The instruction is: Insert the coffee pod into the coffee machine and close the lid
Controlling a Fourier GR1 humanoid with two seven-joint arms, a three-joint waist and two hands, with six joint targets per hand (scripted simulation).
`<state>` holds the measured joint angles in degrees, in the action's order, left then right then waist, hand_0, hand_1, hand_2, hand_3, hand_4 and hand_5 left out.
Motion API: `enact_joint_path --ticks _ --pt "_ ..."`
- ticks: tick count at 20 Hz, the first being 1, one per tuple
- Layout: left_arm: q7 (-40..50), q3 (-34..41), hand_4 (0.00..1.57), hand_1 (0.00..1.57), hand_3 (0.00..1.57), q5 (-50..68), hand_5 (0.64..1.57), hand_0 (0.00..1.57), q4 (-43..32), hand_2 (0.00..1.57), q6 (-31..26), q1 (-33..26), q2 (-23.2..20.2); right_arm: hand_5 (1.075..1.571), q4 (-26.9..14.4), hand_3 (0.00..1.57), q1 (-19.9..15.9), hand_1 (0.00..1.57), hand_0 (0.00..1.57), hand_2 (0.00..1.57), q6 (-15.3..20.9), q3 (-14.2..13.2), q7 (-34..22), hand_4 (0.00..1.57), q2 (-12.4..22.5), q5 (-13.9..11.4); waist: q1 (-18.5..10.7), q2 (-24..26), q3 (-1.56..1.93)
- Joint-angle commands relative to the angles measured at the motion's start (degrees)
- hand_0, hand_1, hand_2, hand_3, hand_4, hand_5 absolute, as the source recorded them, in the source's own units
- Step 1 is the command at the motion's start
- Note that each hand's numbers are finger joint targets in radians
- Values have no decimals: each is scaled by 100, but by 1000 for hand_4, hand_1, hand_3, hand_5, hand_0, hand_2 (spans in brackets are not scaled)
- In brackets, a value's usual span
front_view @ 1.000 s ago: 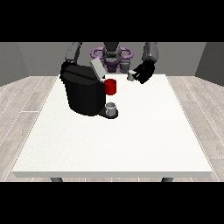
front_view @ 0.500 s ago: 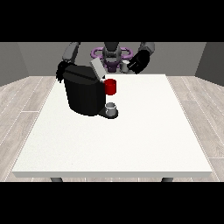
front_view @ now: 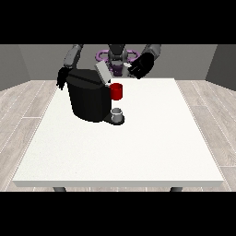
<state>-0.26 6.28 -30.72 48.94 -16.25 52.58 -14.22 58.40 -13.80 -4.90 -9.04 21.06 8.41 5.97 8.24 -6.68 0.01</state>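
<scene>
- Black coffee machine [front_view: 90,100] near the table's [front_view: 138,152] far left corner, lid [front_view: 103,72] tilted open above the red front part [front_view: 116,91]; small grey cup [front_view: 117,113] on the drip base just below.
- Hand at the view's right [front_view: 142,66] raised past the table's far edge, apart from the machine; something small and pale at its fingertips, presumably the coffee pod [front_view: 128,67], fingers seemingly curled round it.
- Hand at the view's left [front_view: 61,78] just beside the machine's far left side; fingers too small to tell whether apart or together.
- Judged stage: pod carried toward the open chamber, not yet inserted, lid not yet shut.
- Risks: pod meeting the chamber rim tilted and jamming; raised lid struck on the approach; lid pressed down on a badly seated pod and left ajar; machine sliding toward the table's left edge under the push.
</scene>
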Motion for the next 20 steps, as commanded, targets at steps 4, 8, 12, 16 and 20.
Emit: enact_joint_path --ticks 4,8,12,16,20 --pt "133 353 653 1454 1359 37 1571 1454 -375 1467 213 625 -323 1571 147 0 -315 0 0 0 -341 377 110 68 -145 -101 384 -612 -1" --pt "252 484 618 1401 1378 40 1571 1401 -423 1449 485 1101 -377 1571 44 0 -868 0 0 0 -495 147 56 301 117 63 500 -1002 0" --pt "191 576 604 1506 1431 188 1571 1506 -480 1501 360 994 -461 1571 -238 0 -765 0 0 0 -674 -32 232 233 392 99 369 -922 0" --pt "312 736 596 1458 1374 269 1571 1458 -711 1476 560 1212 -414 1571 -116 0 -879 0 0 0 -408 160 88 242 32 10 636 -1120 -1" --pt "199 676 619 1462 1342 221 1571 1462 -742 1480 231 1383 -796 1571 -284 0 -1148 0 0 0 -364 83 -24 191 169 -19 485 -1245 -1"
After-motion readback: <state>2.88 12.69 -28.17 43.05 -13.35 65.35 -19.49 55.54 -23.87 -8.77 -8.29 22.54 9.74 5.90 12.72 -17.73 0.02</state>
